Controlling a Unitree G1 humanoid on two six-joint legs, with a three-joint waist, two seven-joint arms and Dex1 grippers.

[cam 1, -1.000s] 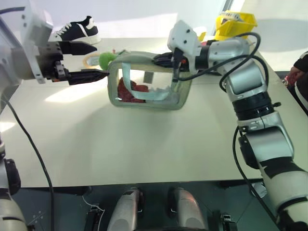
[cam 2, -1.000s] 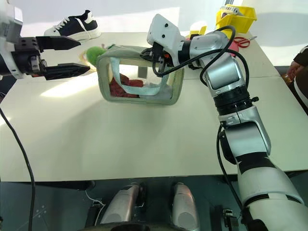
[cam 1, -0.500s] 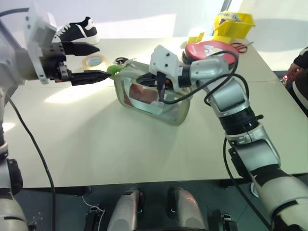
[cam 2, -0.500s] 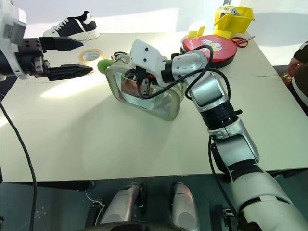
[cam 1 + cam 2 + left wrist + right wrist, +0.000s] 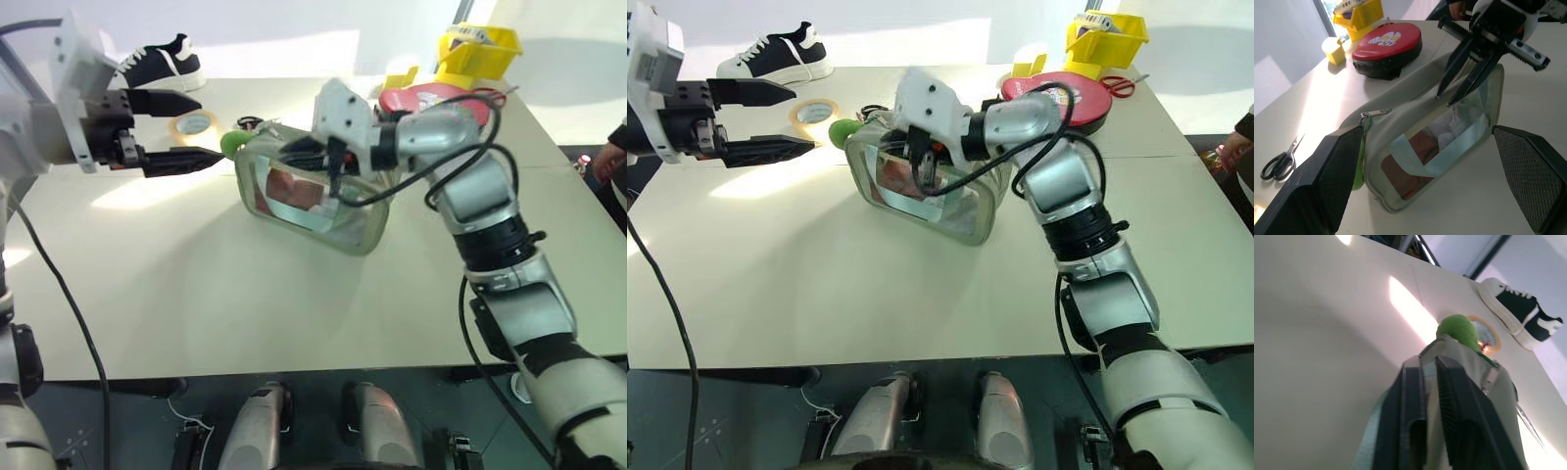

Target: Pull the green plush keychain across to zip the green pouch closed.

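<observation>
table (image 5: 196, 284) bears green pouch (image 5: 358, 230); right hand (image 5: 1454, 95) perhaps touching.

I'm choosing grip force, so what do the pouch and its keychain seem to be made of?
The pouch looks like soft matte sage fabric with glossy clear plastic windows: the contents show through and the panels catch glare. The keychain looks like fuzzy lime plush, probably synthetic pile; its outline is soft. The zipper pull looks like shiny metal.
</observation>
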